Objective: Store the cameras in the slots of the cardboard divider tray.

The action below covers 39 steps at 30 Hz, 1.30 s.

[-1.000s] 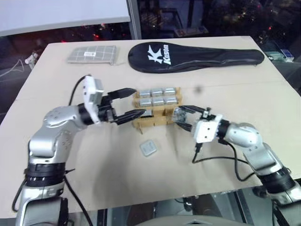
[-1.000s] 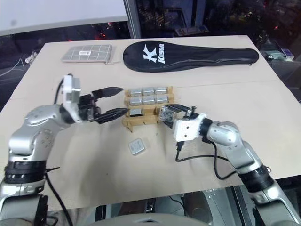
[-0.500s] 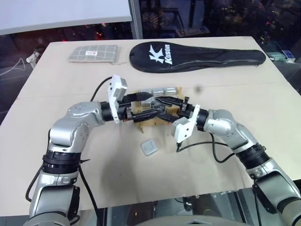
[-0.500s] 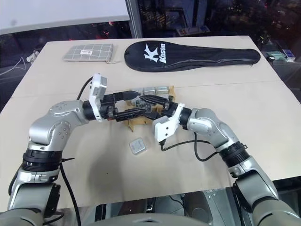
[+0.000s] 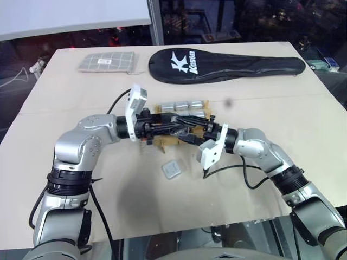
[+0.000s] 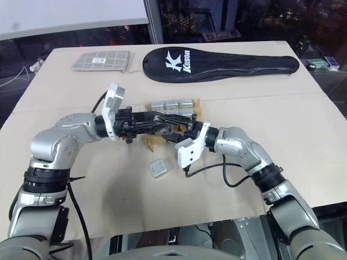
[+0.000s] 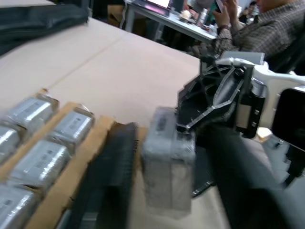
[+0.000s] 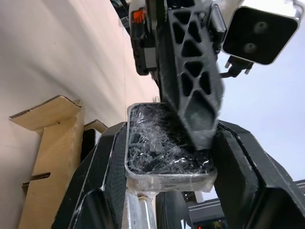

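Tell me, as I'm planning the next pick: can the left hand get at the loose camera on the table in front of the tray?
Probably not yet: the left hand is shut on another camera, which the right hand also grips over the tray. Nothing covers the loose camera.

Tan tabletop (image 5: 81, 206), dark windows (image 5: 244, 19) (reflections)
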### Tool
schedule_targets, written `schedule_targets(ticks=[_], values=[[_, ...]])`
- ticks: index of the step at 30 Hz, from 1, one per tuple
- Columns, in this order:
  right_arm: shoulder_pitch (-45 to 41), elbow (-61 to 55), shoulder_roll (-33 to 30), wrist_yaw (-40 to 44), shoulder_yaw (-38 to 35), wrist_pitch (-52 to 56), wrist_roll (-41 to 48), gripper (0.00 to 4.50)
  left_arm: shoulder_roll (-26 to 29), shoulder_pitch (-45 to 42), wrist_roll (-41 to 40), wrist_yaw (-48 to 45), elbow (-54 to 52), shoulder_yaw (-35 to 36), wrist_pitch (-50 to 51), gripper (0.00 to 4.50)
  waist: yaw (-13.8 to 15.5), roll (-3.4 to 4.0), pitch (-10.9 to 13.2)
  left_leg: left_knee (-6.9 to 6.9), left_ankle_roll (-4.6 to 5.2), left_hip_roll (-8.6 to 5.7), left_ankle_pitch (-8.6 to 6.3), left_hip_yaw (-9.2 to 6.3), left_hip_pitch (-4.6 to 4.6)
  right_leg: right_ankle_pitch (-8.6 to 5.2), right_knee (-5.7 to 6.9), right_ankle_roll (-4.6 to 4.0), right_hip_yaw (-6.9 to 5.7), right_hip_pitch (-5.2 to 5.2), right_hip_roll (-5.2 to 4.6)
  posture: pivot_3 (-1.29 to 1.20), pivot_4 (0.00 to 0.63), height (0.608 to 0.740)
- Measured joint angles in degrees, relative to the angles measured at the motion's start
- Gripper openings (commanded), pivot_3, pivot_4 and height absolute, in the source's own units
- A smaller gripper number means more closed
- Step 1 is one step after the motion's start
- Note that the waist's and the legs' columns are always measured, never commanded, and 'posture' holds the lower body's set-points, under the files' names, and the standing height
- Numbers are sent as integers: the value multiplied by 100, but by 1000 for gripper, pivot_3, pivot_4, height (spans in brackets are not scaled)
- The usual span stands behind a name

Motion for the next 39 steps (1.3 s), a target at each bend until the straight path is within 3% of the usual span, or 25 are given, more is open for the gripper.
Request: schedule_targets(ticks=[10, 11, 15, 22, 26, 28, 30, 32, 35, 39], values=[[0, 51, 111, -77, 11, -75, -112, 1919, 175, -71, -1, -203, 41, -3, 208, 765, 0, 0, 0, 0, 0, 0, 0, 0, 0, 0, 0, 0, 0, 0, 0, 0, 150, 740], [0, 51, 114, -77, 11, -75, -112, 2726, 178, -77, -2, -208, 46, -3, 216, 765, 0, 0, 0, 0, 0, 0, 0, 0, 0, 0, 0, 0, 0, 0, 0, 0, 150, 740], [12, 21, 162, -84, -1, 81, -77, 4294, 192, -109, 43, -219, 141, -91, 339, 765, 0, 0, 0, 0, 0, 0, 0, -1, 0, 0, 1, 0, 0, 0, 0, 0, 150, 740], [646, -775, -261, 204, -284, 631, 683, 4413, 28, -293, 289, -430, 377, -271, -185, 765, 29, 2, 2, 3, 0, -3, 0, -5, -9, 0, -3, 0, -4, 0, -3, 0, 150, 740], [1467, -1856, -895, 809, -794, 1723, 2095, 4413, -198, -353, 580, -462, 657, -387, -698, 765, 45, 1, 1, 6, 2, -4, 0, -13, -13, 0, -5, 0, -10, 2, -4, 0, 150, 740], [2100, -2548, -1199, 1072, -1280, 3087, 3434, 4413, -421, -394, 836, -457, 934, -437, -1263, 765, 50, 1, 1, 12, 2, -3, -1, -13, -14, 0, -3, -1, -11, 3, -4, 0, 150, 740], [2212, -2677, -1285, 1116, -1409, 3407, 3744, 4413, -483, -404, 885, -440, 999, -439, -1407, 765, 47, 1, 1, 12, 2, -4, -1, -11, -12, 0, -3, -1, -9, 4, -4, 0, 150, 740], [2914, -3222, -1887, 1539, -2375, 4864, 5674, 4413, -726, -528, 1303, -428, 1439, -495, -2313, 765, 44, 1, 0, 12, 4, -4, -2, -11, -5, 0, -2, 0, -8, 9, -2, 0, 150, 740], [3560, -3163, -2311, 2133, -3367, 5480, 6744, 4413, -800, -587, 1551, -451, 1891, -496, -2856, 765, 74, 0, 0, 11, 5, -4, -2, -15, -6, 0, -9, 1, -11, 17, -1, 0, 150, 740], [4304, -2905, -2476, 3145, -4163, 5678, 7385, 4413, -1021, -677, 1700, -456, 2238, -492, -3269, 765, 92, -2, 1, 12, 7, -4, -3, -16, -5, 0, -11, 3, -12, 20, -1, 0, 150, 740]])
